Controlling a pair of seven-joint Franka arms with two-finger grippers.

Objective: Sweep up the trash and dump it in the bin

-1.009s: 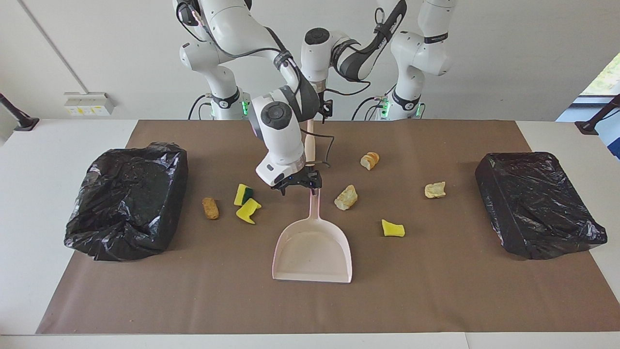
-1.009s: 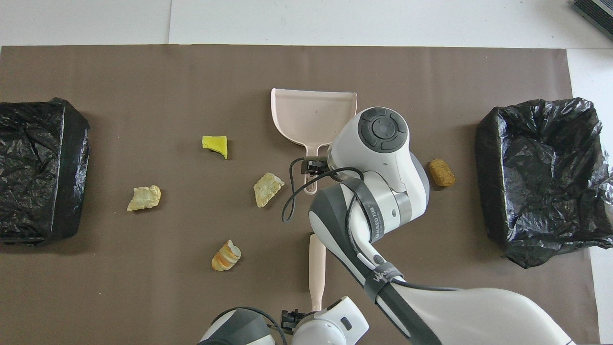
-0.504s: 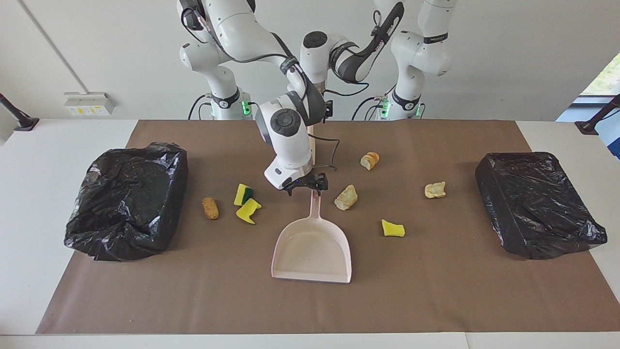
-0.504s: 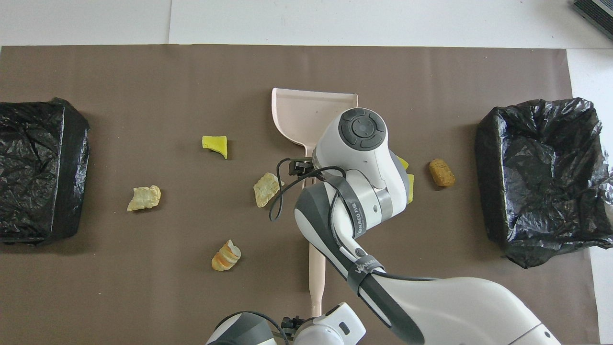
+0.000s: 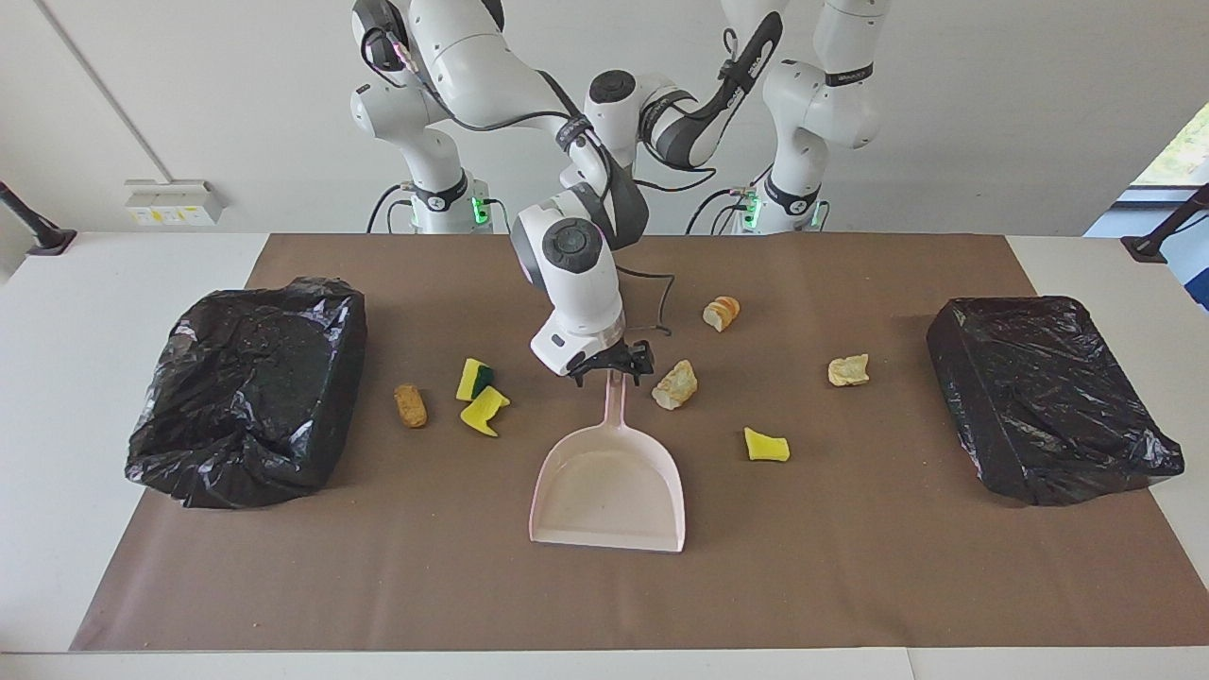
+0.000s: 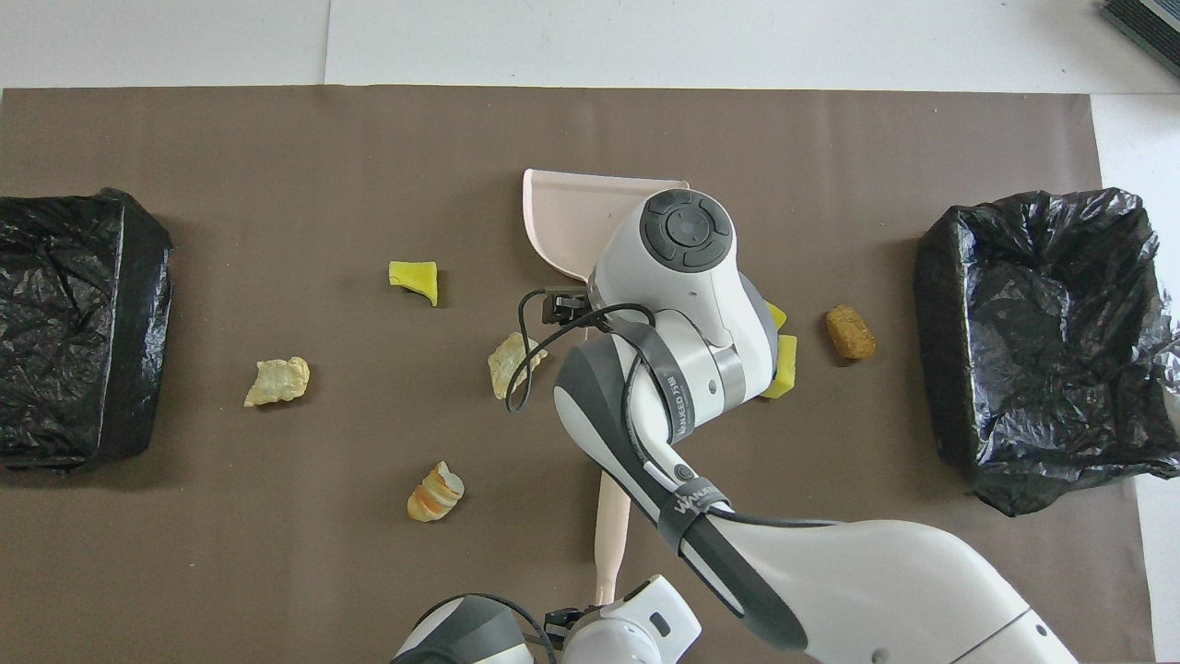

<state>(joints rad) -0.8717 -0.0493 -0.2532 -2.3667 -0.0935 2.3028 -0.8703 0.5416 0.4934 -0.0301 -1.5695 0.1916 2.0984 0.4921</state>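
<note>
Right gripper [image 5: 612, 366]: jaws wide, straddling the top of the dustpan [image 5: 609, 491] handle, not yet closed on it. The pan lay flat on the counter [image 5: 850, 586], mouth away from my bases.

Left gripper [image 6: 564, 622]: closed at the end of the brush [image 6: 610, 526] handle, close to my bases; I judged this a grip.

Trash [image 5: 765, 445]: all seven scraps were loose on the counter around the pan, the pale chip [image 5: 675, 385] just beside its handle. None was in the pan or in either black-lined bin [image 5: 250, 387].

Step in hand: picking up tools; no sweeping had begun. Next: close the right gripper squarely on the handle, then bring the brush to the nearest scraps.
</note>
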